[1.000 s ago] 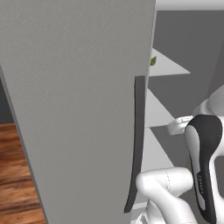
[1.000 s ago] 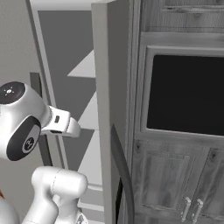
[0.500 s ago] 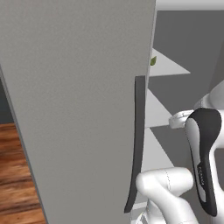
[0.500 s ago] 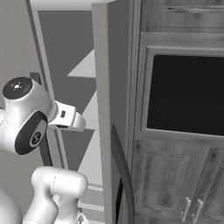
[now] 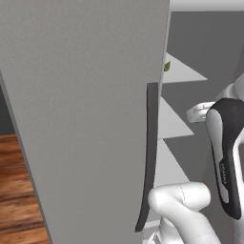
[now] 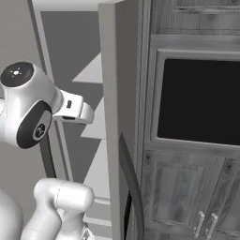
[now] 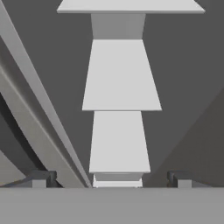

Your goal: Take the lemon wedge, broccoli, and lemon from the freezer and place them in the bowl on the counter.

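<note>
In the left base view, most of the frame is being taken up by the freezer [image 5: 86, 119] door, swung open, with its dark curved handle [image 5: 148, 157] running down the middle. Just past the door edge, in the upper right, a small green bit is peeking out on a shelf [image 5: 183, 71], probably the broccoli [image 5: 167, 66]. The arm is being held at the right edge, aimed into the compartment.

In the right base view, the door edge is standing in the centre of the frame, with the dark wood cabinets [image 6: 192, 140] to the right. The arm is being stretched from the left side toward the pale shelves in the upper middle. No lemon can be made out here.

In the hand view, the shelves [image 7: 120, 78] are being seen stacked up the centre. The hand [image 7: 111, 178] is being held with its tips wide apart at the bottom corners, nothing between them.

For this step to go well, the reach probably should be steered up toward the shelf with the green clump, the door edge kept clear of the wrist, and the fingers left spread until the broccoli is sitting between them.
</note>
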Tool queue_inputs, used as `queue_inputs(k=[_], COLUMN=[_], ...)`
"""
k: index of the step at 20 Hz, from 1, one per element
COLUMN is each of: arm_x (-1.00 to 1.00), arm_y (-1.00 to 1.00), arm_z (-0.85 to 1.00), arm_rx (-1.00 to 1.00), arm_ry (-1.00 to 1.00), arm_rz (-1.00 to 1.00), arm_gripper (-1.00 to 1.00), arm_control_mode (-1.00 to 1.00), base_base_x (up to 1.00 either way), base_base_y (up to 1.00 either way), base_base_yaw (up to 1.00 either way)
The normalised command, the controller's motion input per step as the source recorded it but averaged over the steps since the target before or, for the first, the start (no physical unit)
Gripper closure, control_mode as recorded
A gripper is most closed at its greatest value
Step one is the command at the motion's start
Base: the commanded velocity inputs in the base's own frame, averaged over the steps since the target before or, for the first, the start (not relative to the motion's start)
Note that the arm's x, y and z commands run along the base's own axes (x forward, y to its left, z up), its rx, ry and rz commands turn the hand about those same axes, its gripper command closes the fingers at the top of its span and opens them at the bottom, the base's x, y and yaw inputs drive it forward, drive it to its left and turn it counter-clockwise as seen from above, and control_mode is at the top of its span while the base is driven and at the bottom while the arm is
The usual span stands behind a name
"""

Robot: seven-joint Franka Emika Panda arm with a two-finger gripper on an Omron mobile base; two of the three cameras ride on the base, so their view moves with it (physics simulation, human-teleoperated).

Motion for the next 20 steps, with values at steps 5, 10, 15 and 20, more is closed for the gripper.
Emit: queue_inputs(k=[5,10,15,20], arm_x=[0.00,0.13,0.23,0.51], arm_y=[0.00,-0.01,-0.05,-0.03], arm_z=[0.13,0.28,0.44,0.27], arm_rx=[0.00,0.00,0.00,0.01], arm_ry=[-0.33,-0.19,-0.03,0.00], arm_rz=[0.00,0.00,0.00,0.01], arm_gripper=[-1.00,-1.00,-1.00,-1.00], arm_control_mode=[-1.00,-1.00,-1.00,-1.00], base_base_x=[0.00,0.00,0.00,0.00], base_base_y=[0.00,0.00,0.00,0.00], base_base_yaw=[0.00,0.00,0.00,0.00])
